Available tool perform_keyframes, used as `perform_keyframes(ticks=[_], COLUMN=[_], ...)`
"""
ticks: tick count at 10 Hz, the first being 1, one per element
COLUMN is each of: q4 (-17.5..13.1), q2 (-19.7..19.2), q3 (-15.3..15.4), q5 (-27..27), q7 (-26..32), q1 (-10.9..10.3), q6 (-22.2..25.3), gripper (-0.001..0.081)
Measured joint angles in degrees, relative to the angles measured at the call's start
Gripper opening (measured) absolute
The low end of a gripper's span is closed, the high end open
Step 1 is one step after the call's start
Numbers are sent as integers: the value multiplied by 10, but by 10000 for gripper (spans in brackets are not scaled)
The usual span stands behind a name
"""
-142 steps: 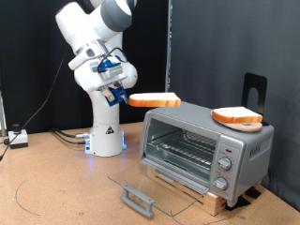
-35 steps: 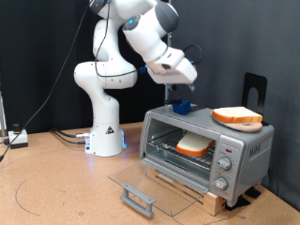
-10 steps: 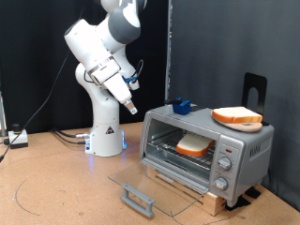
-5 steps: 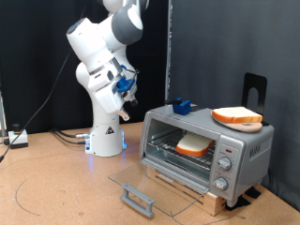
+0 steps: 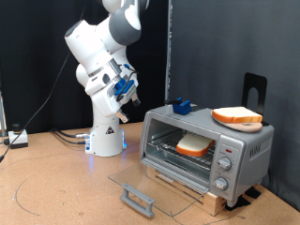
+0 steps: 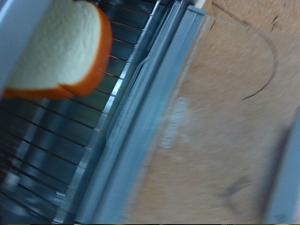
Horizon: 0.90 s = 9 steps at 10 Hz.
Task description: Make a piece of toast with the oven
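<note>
Toast, a pale squarish slice with orange-tan crust (image 5: 195,144), lies on the wire rack inside the boxy silver oven (image 5: 206,147), door open (unheated, apparently); gripper (image 5: 129,101) hangs beside the oven, finger state unclear.

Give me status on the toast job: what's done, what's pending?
Done: one piece of toast lies on the wire rack inside the oven. In hand: nothing; the gripper hangs in the air off the exterior view's left of the oven. Left: the glass door is down, open; a second slice sits on top.
</note>
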<state>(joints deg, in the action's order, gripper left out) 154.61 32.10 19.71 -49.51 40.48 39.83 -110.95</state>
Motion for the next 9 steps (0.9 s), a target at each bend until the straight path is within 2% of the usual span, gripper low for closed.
perform_keyframes(ticks=[2,3,5,6,7,9], q4=[-20,-18,-25,-35,-46,-61], q2=[-29,-28,-35,-48,-70,-121], q3=[4,4,4,3,3,3], q5=[17,16,24,46,70,88], q7=[-119,-95,-186,-229,-256,-272], q1=[15,14,22,31,40,59], q6=[46,39,82,116,130,113], gripper=[805,805,805,805,805,805])
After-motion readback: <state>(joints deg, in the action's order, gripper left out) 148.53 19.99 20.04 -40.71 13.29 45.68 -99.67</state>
